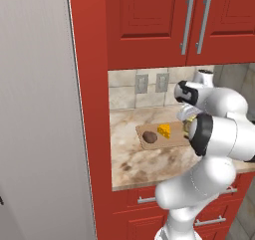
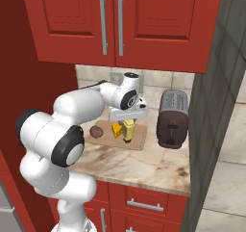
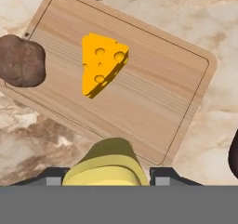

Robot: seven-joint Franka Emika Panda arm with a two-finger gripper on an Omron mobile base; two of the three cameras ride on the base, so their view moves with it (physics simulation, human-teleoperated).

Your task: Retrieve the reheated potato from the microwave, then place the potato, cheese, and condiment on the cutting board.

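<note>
My gripper (image 2: pixel 128 122) is shut on the yellow condiment bottle (image 2: pixel 128 131), held upside down over the front right part of the wooden cutting board (image 2: pixel 138 140). Whether the bottle's cap touches the board I cannot tell. In the hand view the bottle's bottom end sits between my fingertips (image 3: pixel 160 178), at the near edge of the board (image 3: pixel 153 102). The brown potato (image 3: pixel 21 60) lies on the board's left end, and the yellow cheese wedge (image 3: pixel 102 62) lies flat beside it. Both also show from the left base: potato (image 1: pixel 149 137), cheese (image 1: pixel 164 130). The microwave is out of view.
A dark toaster (image 2: pixel 172 118) stands on the marble counter (image 2: pixel 158 166) just right of the board. Red upper cabinets (image 2: pixel 120 24) hang above, and a tall red panel (image 1: pixel 92 109) bounds the counter on the left. A grey wall (image 2: pixel 211 130) closes the right side.
</note>
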